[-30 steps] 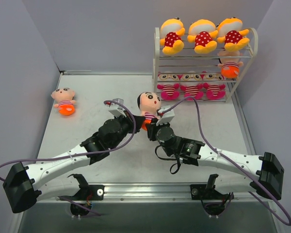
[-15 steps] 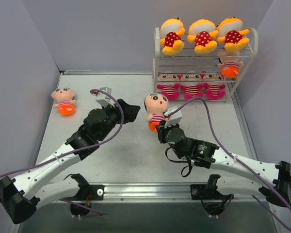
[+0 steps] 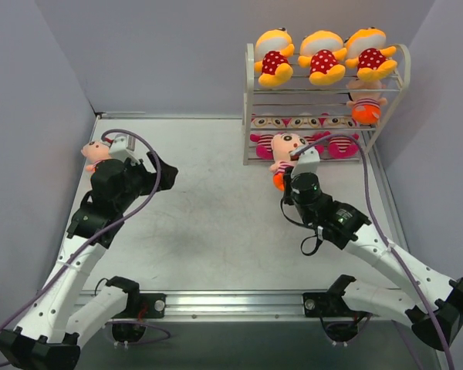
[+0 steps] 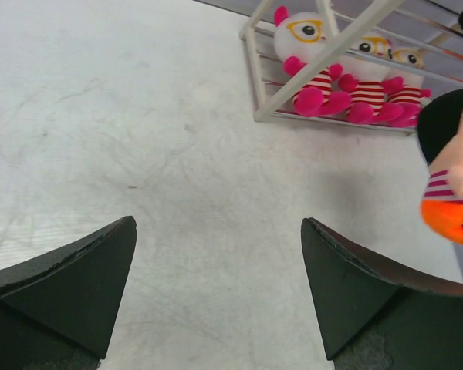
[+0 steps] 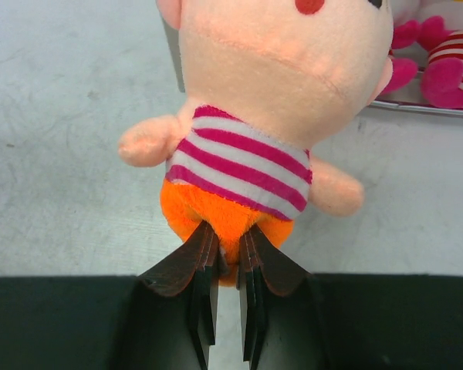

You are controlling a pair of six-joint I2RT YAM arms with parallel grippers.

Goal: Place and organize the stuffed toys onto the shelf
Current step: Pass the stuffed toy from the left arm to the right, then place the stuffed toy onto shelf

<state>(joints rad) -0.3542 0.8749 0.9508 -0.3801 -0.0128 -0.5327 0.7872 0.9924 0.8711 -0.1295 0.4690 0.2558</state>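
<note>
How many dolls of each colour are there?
Yellow dolls: 3
Pink-striped dolls: 3
Peach dolls: 3
Total: 9

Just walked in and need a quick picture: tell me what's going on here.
The right gripper is shut on a peach-faced doll by its orange bottom, holding it before the shelf. The left gripper is open and empty; a second peach-faced doll lies on the table by that arm. Seven dolls sit on the shelf.
</note>
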